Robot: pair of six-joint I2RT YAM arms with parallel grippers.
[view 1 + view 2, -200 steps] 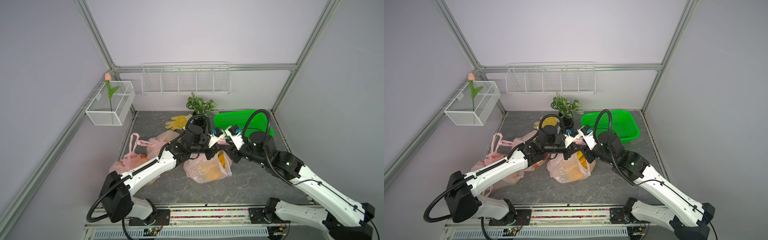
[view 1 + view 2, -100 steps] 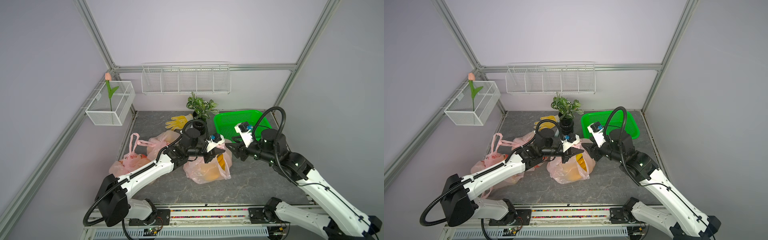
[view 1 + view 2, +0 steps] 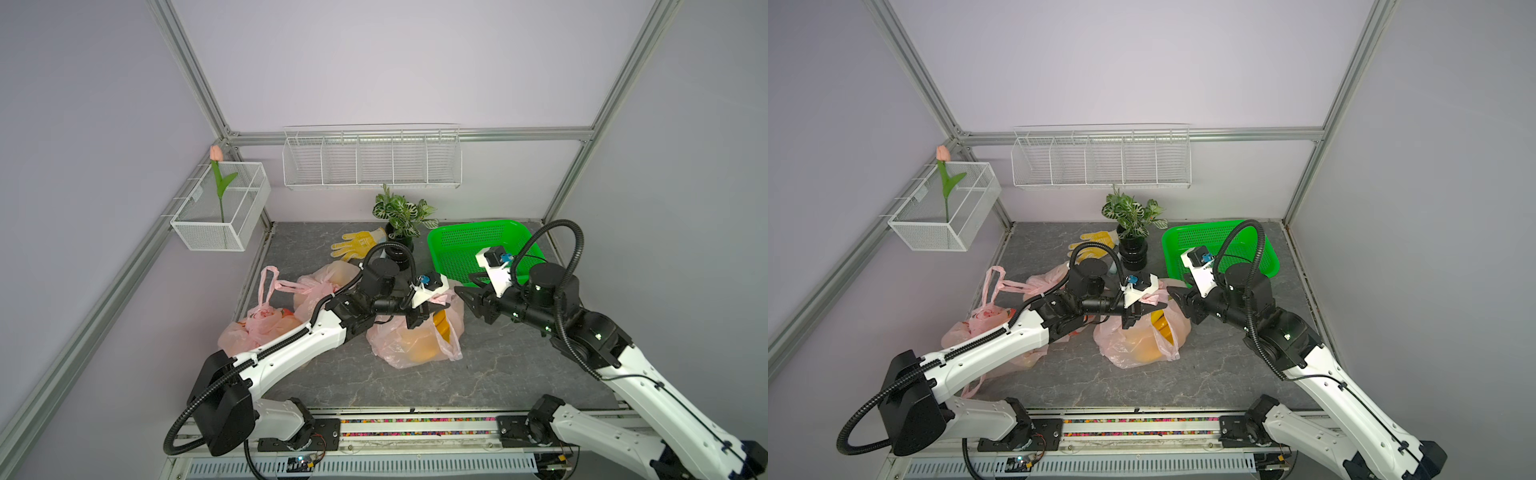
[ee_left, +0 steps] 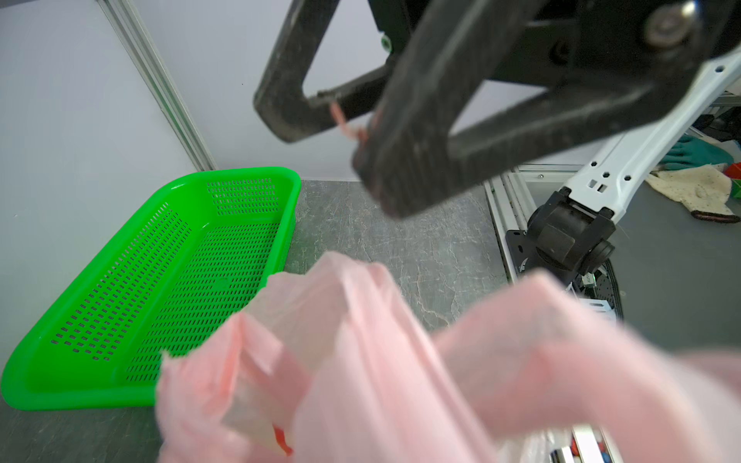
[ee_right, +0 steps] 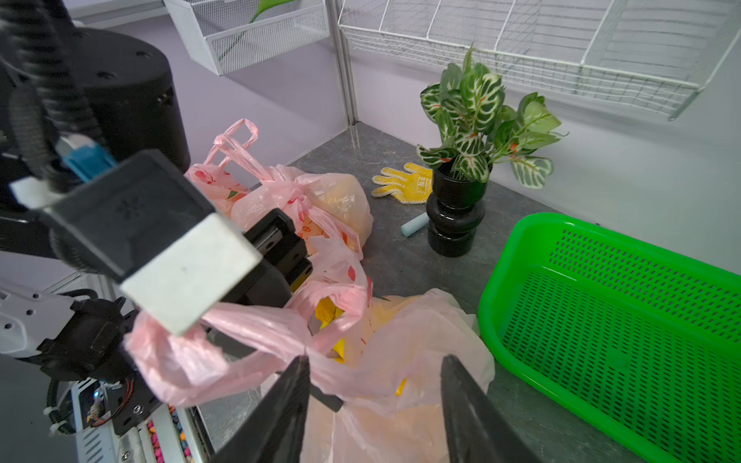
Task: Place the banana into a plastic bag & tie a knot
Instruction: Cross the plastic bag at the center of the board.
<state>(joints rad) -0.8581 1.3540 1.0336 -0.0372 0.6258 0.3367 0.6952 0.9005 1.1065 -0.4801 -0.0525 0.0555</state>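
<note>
The pink plastic bag point(image 3: 415, 345) point(image 3: 1136, 347) sits mid-table with the yellow banana point(image 3: 441, 326) point(image 5: 326, 310) showing through its mouth. My left gripper point(image 3: 434, 308) point(image 3: 1150, 306) hovers over the bag's top, shut on its bunched handles point(image 5: 248, 332). In the left wrist view the bag point(image 4: 381, 360) hides my left jaws. My right gripper point(image 3: 463, 284) point(image 3: 1174, 287) point(image 5: 373, 364) stands open just right of the bag, nothing between its fingers. A small pink shred clings to one right finger point(image 4: 401, 152).
Two tied pink bags point(image 3: 266, 328) point(image 3: 328, 278) lie to the left. A green basket point(image 3: 440, 249) stands at the back right behind the right arm. A potted plant point(image 3: 401, 232), a yellow glove point(image 3: 357, 243) and a pale blue stick point(image 5: 415, 224) sit at the back.
My right gripper has drawn back to the right from beside the left one and opened wider. The left gripper shifted a little at the same height, still holding the handles.
</note>
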